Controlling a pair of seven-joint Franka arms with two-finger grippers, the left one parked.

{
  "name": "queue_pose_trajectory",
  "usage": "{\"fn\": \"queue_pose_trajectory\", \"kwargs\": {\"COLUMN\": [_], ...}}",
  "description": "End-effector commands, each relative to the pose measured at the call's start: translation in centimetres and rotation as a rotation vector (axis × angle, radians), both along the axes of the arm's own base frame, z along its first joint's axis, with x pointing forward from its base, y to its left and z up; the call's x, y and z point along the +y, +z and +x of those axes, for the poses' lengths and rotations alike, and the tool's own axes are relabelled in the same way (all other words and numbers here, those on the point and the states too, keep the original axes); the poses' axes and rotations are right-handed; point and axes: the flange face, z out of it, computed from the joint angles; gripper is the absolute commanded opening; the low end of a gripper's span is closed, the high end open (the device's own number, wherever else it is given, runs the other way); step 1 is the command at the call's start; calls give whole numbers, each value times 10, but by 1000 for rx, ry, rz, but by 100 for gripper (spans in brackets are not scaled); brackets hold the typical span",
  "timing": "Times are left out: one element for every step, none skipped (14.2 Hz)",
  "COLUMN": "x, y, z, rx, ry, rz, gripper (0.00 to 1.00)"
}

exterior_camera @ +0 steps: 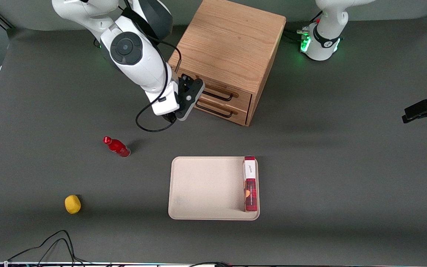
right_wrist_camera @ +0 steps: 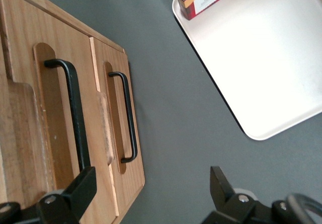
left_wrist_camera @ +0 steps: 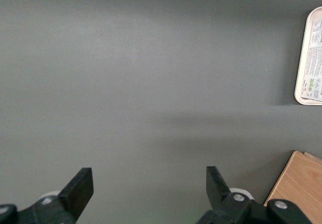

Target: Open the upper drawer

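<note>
There, the claw (exterior_camera: 188,99) hung with its fingers (right_wrist_camera: 80,189) apart, just in front of the cabinet (exterior_camera: 232,48), at the end of the upper drawer's (exterior_camera: 224,89) black handle (right_wrist_camera: 70,108). That drawer sat flush and shut above the bottom drawer (exterior_camera: 219,111), farther from the camera than the tray (exterior_camera: 202,189).

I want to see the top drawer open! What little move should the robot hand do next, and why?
Probably slide the gripper sideways until its open fingers straddle the upper drawer's black handle, then close. One finger already sits by that handle, and the drawer looks shut.
</note>
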Motion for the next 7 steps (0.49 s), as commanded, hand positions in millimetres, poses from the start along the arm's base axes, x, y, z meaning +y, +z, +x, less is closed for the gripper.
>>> {"fn": "queue_pose_trajectory", "kwargs": {"x": [21, 25, 27, 32, 32, 34, 39], "y": [-7, -9, -11, -13, -17, -23, -25], "z": [-5, -6, -8, -12, -11, -11, -16], "rx": [-25, -29, -25, -22, -15, -5, -2], "ry": [48, 44, 44, 53, 52, 54, 65], "rz": [16, 21, 20, 21, 18, 17, 14], "gripper": [100, 100, 100, 100, 100, 100, 100]}}
